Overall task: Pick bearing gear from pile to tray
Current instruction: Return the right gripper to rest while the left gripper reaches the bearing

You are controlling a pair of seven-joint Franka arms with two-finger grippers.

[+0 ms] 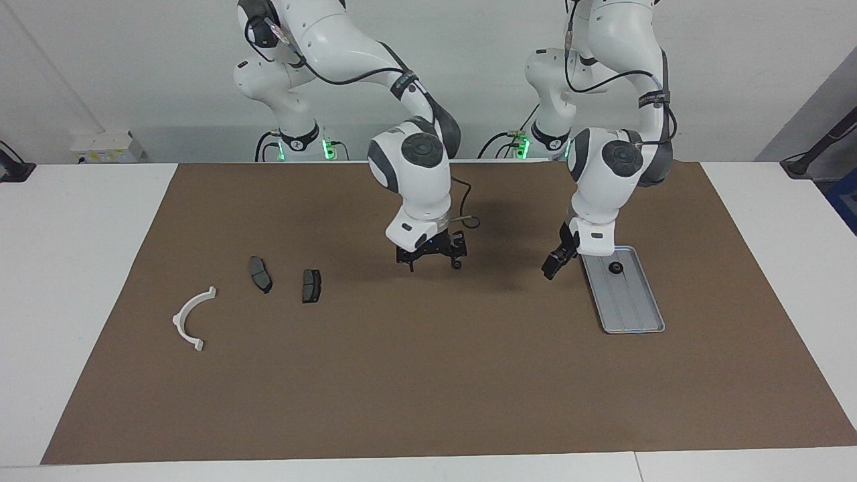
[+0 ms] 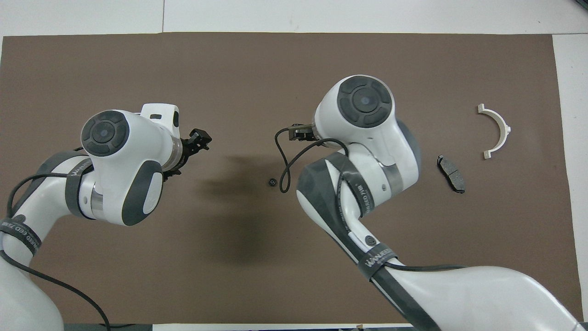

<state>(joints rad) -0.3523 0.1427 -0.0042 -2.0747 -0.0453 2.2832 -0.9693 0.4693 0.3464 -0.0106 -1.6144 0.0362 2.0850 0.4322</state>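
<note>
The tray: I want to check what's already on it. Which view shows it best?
The facing view. There the tray lies in plain sight beside the left gripper, with one small black round piece on its end nearer the robots. In the overhead view the left arm covers it entirely.
</note>
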